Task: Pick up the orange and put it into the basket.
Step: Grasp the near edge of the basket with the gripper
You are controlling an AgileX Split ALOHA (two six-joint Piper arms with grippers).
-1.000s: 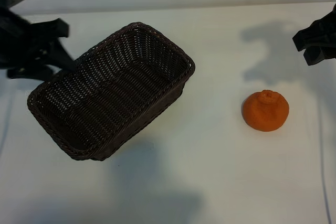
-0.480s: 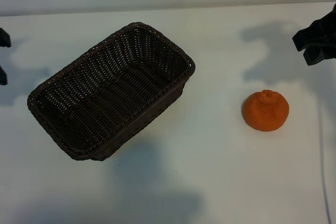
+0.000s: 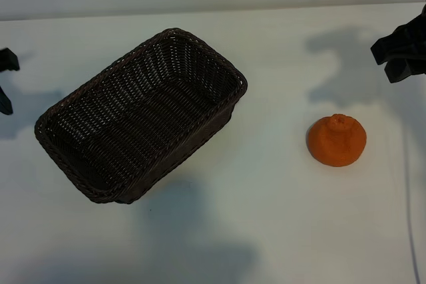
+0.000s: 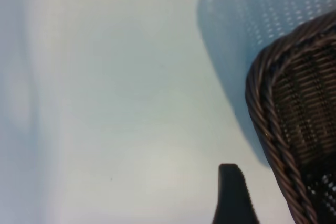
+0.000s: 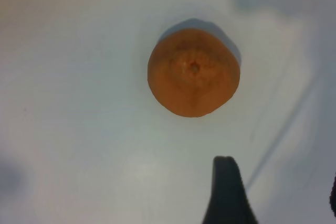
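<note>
— Where's the orange (image 3: 336,140) sitting?

— On the white table (image 3: 266,217), well to the right of the basket (image 3: 141,115); it stands knob up, apart from everything; nothing touches it.

— And the basket itself?

— Lying at a slant on the table, its far corner toward the middle, its near corner toward the left; nothing lies inside it that I can see.

— What about the right gripper (image 3: 401,51)?

— It hangs at the right edge, well to the right of the basket and just beyond the orange on the far side; its fingers are spread and hold nothing; from its wrist view one dark fingertip (image 5: 227,192) shows with bare table between it and the orange.

— The left one?

— The left gripper (image 3: 5,81) is at the far left edge, just off the basket's left end; only a sliver of it shows; its fingers are parted too, gripping nothing; in its own wrist view a single fingertip (image 4: 232,195) sits just beside the braided rim of the basket, not touching it as far as I can tell.
</note>
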